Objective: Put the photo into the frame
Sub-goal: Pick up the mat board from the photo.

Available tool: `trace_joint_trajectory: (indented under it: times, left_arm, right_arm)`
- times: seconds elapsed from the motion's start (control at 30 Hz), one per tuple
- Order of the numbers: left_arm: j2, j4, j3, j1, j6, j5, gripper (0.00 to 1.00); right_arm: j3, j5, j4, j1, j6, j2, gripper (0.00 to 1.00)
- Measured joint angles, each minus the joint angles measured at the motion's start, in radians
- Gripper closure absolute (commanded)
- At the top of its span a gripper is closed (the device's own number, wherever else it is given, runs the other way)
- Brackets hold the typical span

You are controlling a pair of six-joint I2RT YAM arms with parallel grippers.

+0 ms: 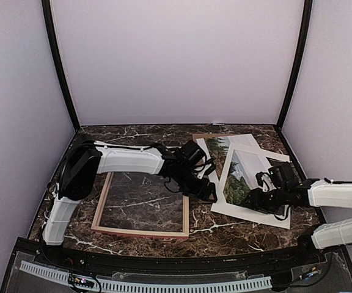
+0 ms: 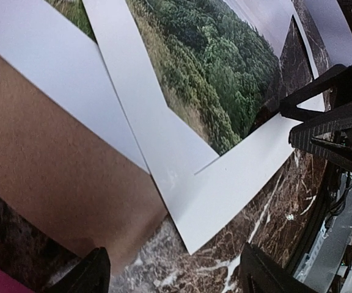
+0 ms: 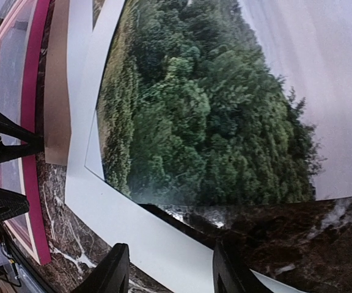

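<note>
Top external: frame (image 1: 140, 232) flat on bench (image 1: 237, 235), left of centre, nothing in it. Photo (image 1: 238, 186) well apart to its right, under white mat (image 1: 252, 215).
Left wrist: left end effector (image 2: 176, 274) wide open, empty, over mat corner beside brown backing board (image 2: 54, 159).
Right wrist: right end effector (image 3: 171, 271) parted, empty, above mat's rail.
Step judged: freeing the photo. The next move calls for lifting the mat off.

**Three Cameras, One Photo**

The top camera is looking down from above and behind my bases, taking in the whole table (image 1: 225, 235). My left wrist camera is sitting low and close, facing the photo (image 2: 212, 73), my right claw (image 2: 288, 121) showing at its right edge. My right wrist camera is facing back, closer still, catching the same photo and my left claw (image 3: 32, 174) at far left.
</note>
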Motion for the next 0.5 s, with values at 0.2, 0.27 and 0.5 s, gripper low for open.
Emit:
trace_joint_trajectory:
  times: [0.2, 0.27, 0.5]
  left_arm:
    - [-0.068, 0.067, -0.138, 0.000, -0.083, 0.058, 0.24]
    - [-0.069, 0.096, -0.163, 0.000, -0.104, 0.080, 0.24]
    - [-0.069, 0.164, -0.192, 0.000, -0.171, 0.121, 0.26]
  right_arm:
    - [0.002, -0.021, 0.019, 0.036, -0.006, 0.005, 0.55]
    - [0.001, -0.024, 0.029, 0.048, -0.004, 0.005, 0.55]
    - [-0.018, -0.024, 0.075, 0.104, 0.021, 0.032, 0.57]
